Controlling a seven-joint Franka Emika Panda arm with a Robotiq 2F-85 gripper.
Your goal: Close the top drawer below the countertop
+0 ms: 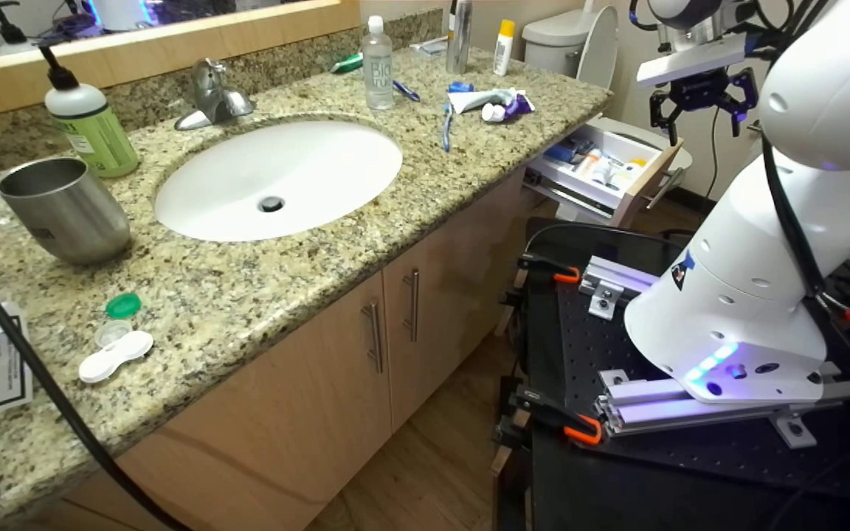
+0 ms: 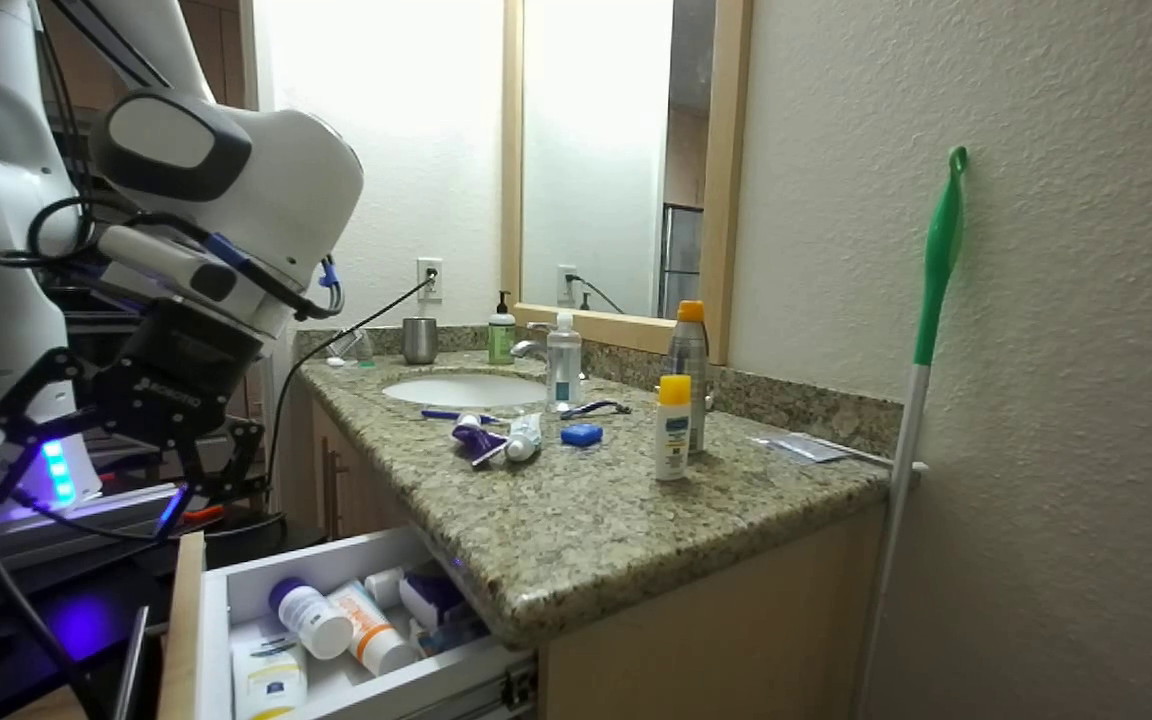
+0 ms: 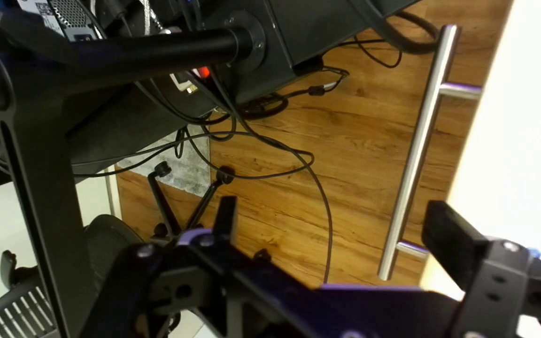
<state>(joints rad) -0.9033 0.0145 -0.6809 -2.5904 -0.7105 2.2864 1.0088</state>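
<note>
The top drawer stands pulled out at the end of the countertop (image 1: pixel 263 295) (image 2: pixel 556 510). Its tan wood front shows in both exterior views (image 1: pixel 645 193) (image 2: pixel 181 625); tubes and bottles lie inside its white box. A metal bar handle (image 1: pixel 665 189) (image 2: pixel 133 660) is on the front. My gripper (image 1: pixel 704 131) (image 2: pixel 88 502) is open and empty, above and just outside the drawer front. In the wrist view its fingers (image 3: pixel 334 218) are wide apart, with the handle (image 3: pixel 418 145) below between them and the overexposed drawer (image 3: pixel 500 164) at right. I cannot tell whether a finger touches the drawer.
Toothpaste tubes (image 1: pixel 484 99), a yellow-capped bottle (image 2: pixel 673 430) and a clear bottle (image 1: pixel 378 66) stand or lie on the countertop near the drawer. The black robot table (image 1: pixel 580 472) is beside the cabinet. Cables (image 3: pixel 317 178) hang over the floor. A toilet (image 1: pixel 558 37) is behind the drawer.
</note>
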